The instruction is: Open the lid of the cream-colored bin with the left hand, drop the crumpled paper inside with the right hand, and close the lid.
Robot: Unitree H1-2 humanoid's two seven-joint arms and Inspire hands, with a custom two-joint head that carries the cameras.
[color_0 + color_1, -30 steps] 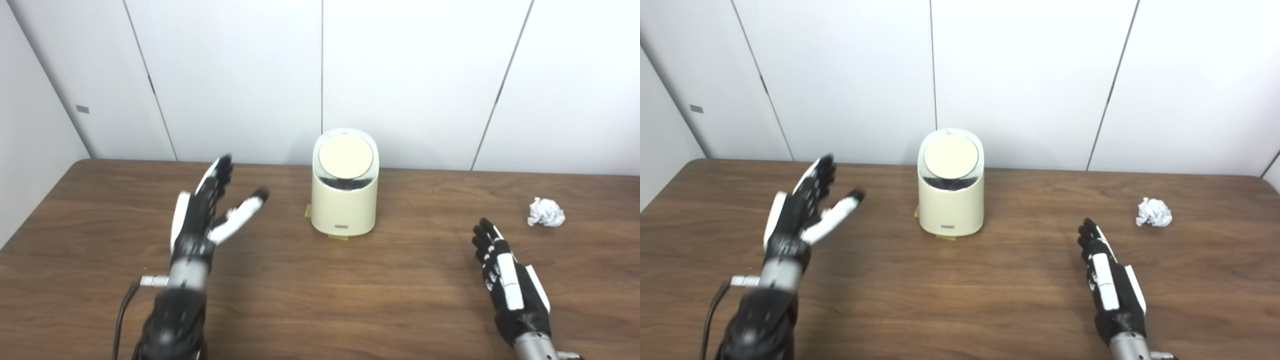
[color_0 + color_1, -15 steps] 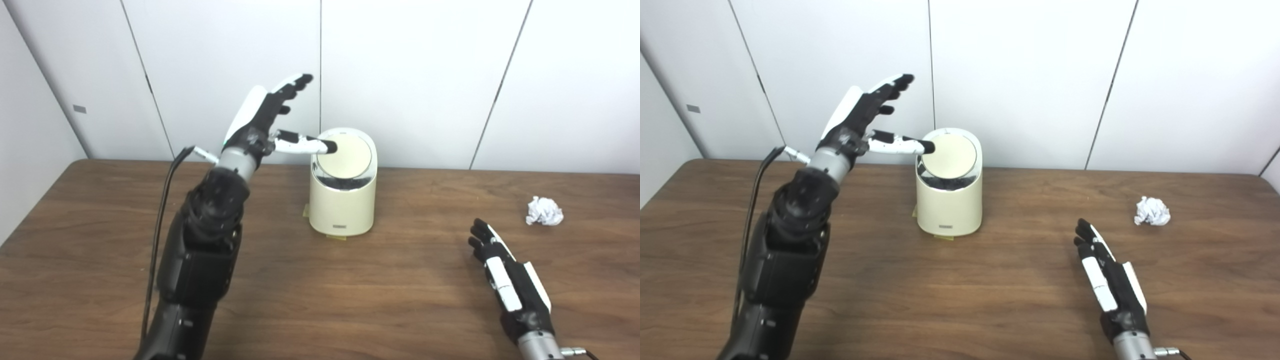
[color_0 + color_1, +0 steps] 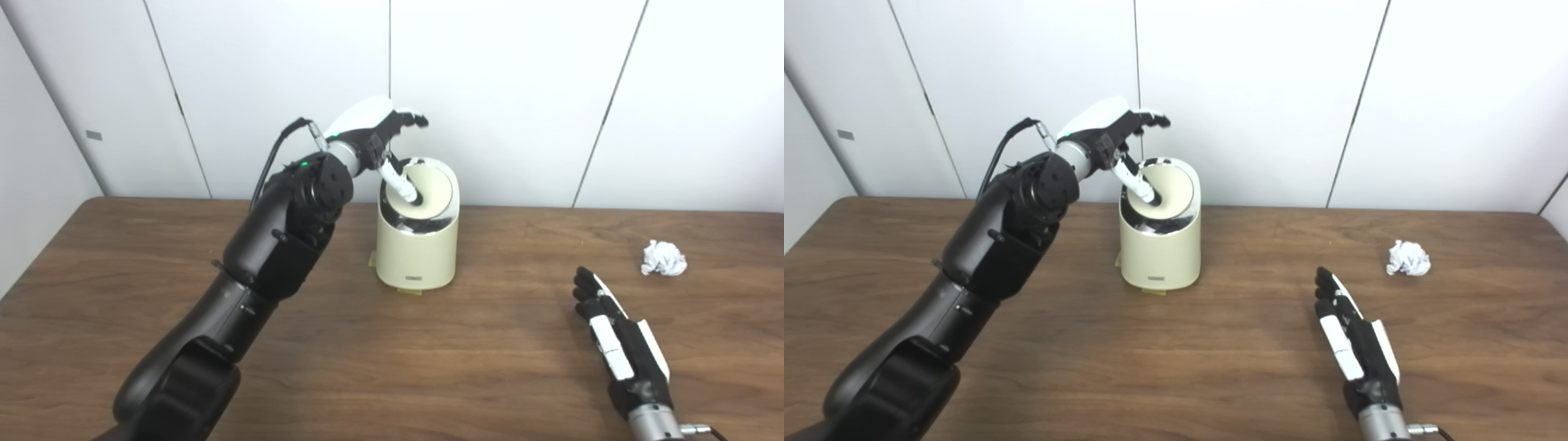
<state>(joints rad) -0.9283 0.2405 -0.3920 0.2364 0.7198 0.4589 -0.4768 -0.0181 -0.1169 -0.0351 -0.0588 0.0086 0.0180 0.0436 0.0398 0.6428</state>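
the cream-colored bin (image 3: 418, 245) stands at the back of the brown table (image 3: 367, 367), close to the white wall (image 3: 502, 92). its round lid (image 3: 432, 187) sits on top and leans toward the front. the left hand (image 3: 380, 138) is up over the bin, its fingers spread out above, and its thumb (image 3: 401, 187) points down and touches the middle of the lid. it holds nothing. the crumpled paper (image 3: 663, 258) lies on the table far off to the right of the bin. the right hand (image 3: 618, 343) is held on its side above the table near the front, fingers straight and side by side, not touching the paper.
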